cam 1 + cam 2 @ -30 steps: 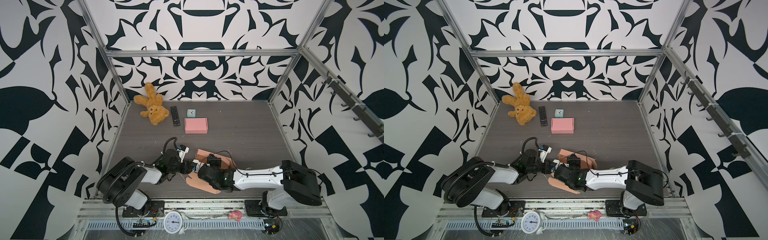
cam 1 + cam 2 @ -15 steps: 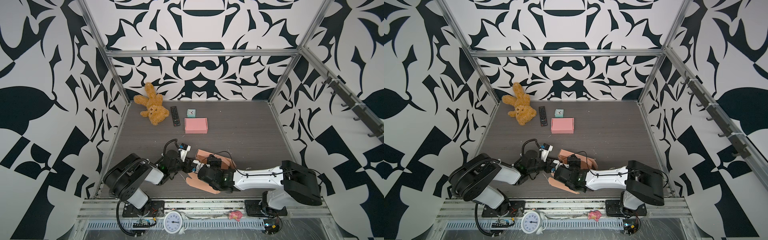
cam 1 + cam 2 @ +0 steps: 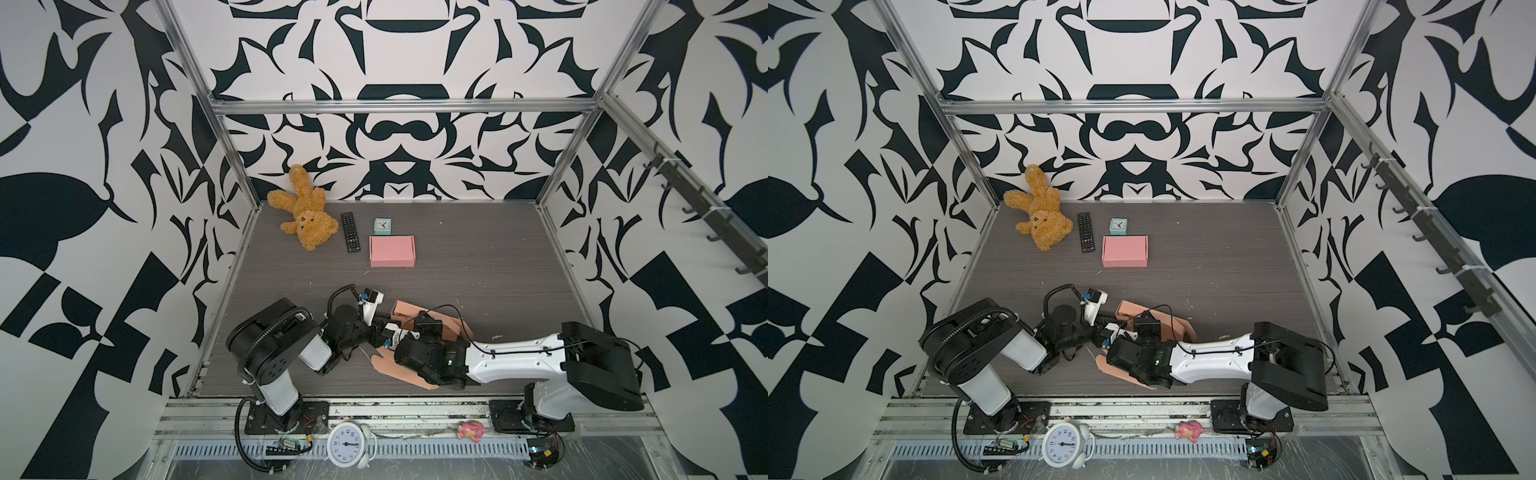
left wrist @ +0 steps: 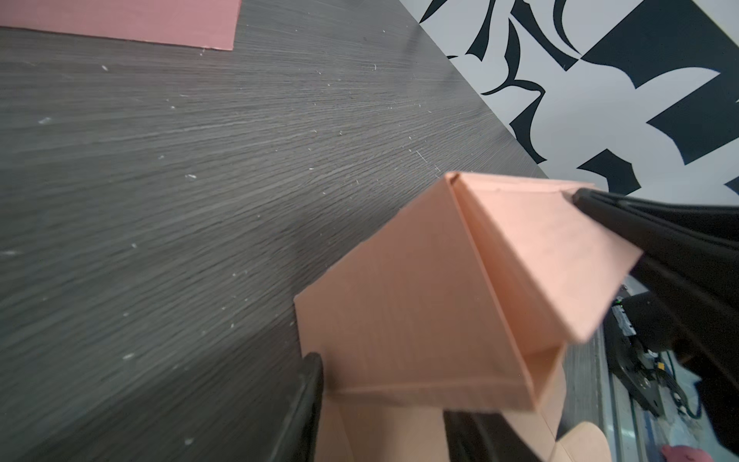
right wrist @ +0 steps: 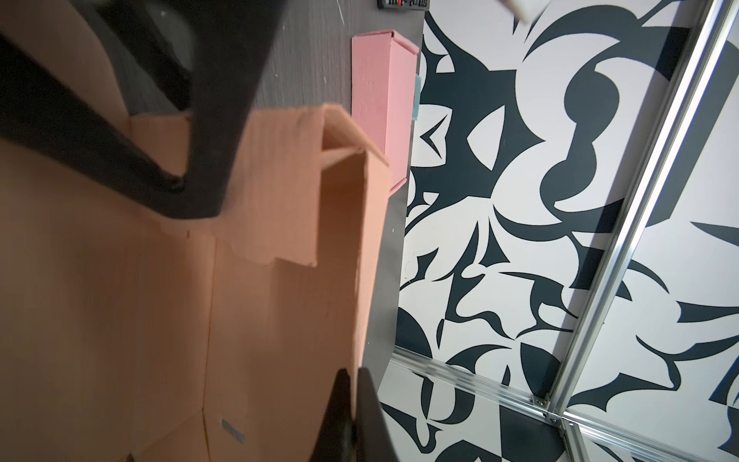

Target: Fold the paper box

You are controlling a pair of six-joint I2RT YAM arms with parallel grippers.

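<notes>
- The paper box (image 4: 420, 312) is seen in plain peach-orange card.
- A 2nd box (image 3: 392, 250) is coloured plain pink.
- The table (image 3: 478, 257) is finished in dark grey with a fine wood grain.
- The walls (image 3: 395, 137) are covered in a bold black-and-white abstract pattern.
- The teddy bear (image 3: 305, 216) is coloured golden brown.
- The remote control (image 3: 350, 232) is black, with a little red.
- The small clock (image 3: 382, 226) is cased in teal, with a white face.
- The alarm clock (image 3: 348, 444) is white.
- The toy (image 3: 469, 430) is pink.
</notes>
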